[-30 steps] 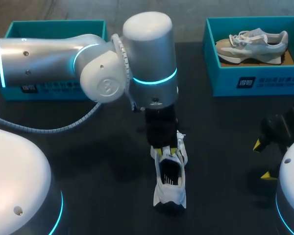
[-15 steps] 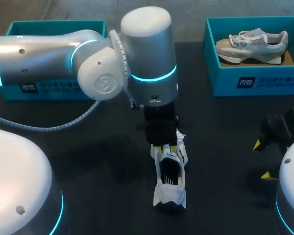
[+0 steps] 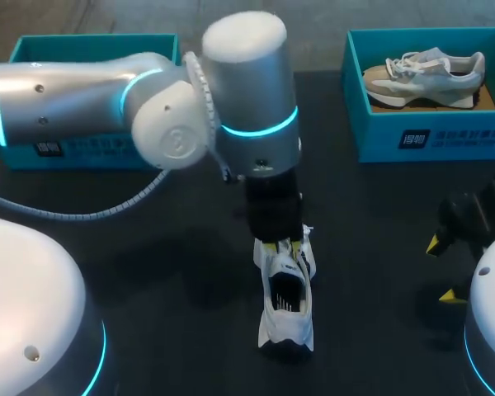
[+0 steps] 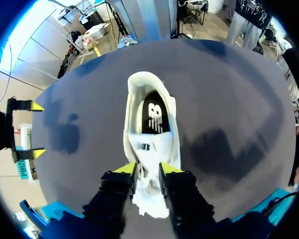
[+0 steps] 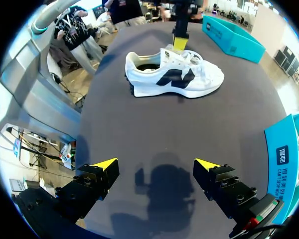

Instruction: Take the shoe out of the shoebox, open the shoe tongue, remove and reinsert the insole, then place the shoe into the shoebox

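My left gripper (image 4: 148, 175) is pinching the tongue (image 4: 148, 151) of the white shoe (image 4: 150, 112) between its two yellow tips. The shoe is standing near the middle of the dark table (image 3: 379, 214), toe far, heel near. My right gripper (image 5: 157, 165) is hanging at the near right, fingers wide apart, holding nothing. Two teal shoeboxes are standing far: the left shoebox (image 3: 82, 40), and the right shoebox (image 3: 371, 136) with a grey shoe (image 3: 425, 74).

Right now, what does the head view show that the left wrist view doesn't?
Only the head view shows the grey shoe lying in the right shoebox. Both views show the dark insole inside the white shoe, and the tongue pinched in the left gripper. Both show the white shoe on the table, left gripper at its tongue.
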{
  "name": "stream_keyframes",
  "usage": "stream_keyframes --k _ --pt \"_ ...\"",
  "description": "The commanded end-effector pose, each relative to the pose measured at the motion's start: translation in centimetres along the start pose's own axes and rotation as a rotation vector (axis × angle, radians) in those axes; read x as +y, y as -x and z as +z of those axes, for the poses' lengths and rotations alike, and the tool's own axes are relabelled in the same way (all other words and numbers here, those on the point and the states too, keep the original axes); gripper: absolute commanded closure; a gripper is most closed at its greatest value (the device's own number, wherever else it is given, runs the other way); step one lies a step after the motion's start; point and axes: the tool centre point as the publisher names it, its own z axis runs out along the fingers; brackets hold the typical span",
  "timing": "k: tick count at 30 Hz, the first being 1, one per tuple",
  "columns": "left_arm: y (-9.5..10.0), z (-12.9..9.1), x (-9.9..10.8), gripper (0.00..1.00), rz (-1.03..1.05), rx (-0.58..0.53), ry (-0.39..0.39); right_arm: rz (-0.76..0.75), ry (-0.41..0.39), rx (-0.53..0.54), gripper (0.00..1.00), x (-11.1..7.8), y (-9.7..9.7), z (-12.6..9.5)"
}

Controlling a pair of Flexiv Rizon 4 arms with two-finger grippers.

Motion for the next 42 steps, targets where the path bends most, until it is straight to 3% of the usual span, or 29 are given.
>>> stream_keyframes --k 1,2,4,7,9,22,24,29,32,33,35,36,37,42 --pt "-2.0 -4.8 -1.4 0.48 -0.007 -0.01 0.045 0.0 -0.001 -0.003 0.0 0.0 -0.2 0.0" --pt "-2.2 -5.3 -1.5 0.38 -0.008 -0.01 0.045 0.0 -0.001 -0.003 0.0 0.0 -0.2 0.0" --pt "-2.6 -6.2 -1.7 0.0 -0.037 -0.003 0.054 0.0 -0.001 -0.003 0.0 0.0 -0.2 0.0" --pt "-3.2 -7.8 -1.7 0.0 -0.269 0.013 0.059 0.0 -0.001 -0.003 0.0 0.0 -0.2 0.0" --pt "-3.6 -8.9 -1.6 0.0 -0.389 0.032 -0.1 0.0 -0.001 -0.003 0.0 0.0 -0.2 0.0" --pt "-3.6 -8.9 -1.6 0.0 -0.389 0.032 -0.1 0.0 -0.001 -0.003 0.0 0.0 -0.2 0.0" --pt "-3.1 -9.0 -2.0 0.0 -0.5 -0.001 -0.153 0.0 -0.001 -0.003 0.0 0.0 -0.2 0.0" --pt "-2.6 -8.8 -4.9 0.0 -0.779 0.042 -0.123 0.0 -0.001 -0.003 0.0 0.0 -0.2 0.0" --pt "-2.2 -8.4 -6.3 0.0 -0.983 0.079 -0.067 0.0 -0.001 -0.003 0.0 0.0 -0.2 0.0" --pt "-2.1 -8.3 -6.7 0.0 -1.01 0.072 -0.073 0.0 -0.001 -0.003 0.0 0.0 -0.2 0.0" --pt "-2.1 -8.1 -7.6 0.0 -1.081 0.121 -0.161 0.0 -0.001 -0.003 0.0 0.0 -0.2 0.0" --pt "-2.0 -7.8 -8.3 0.0 -1.137 0.124 -0.123 0.0 -0.001 -0.003 0.0 0.0 -0.2 0.0" --pt "-2.1 -7.6 -9.0 0.0 -1.16 0.096 -0.028 0.0 -0.001 -0.003 0.0 0.0 -0.2 0.0" --pt "-2.1 -7.6 -9.0 0.0 -1.16 0.096 -0.028 0.0 -0.001 -0.003 0.0 0.0 -0.2 0.0"
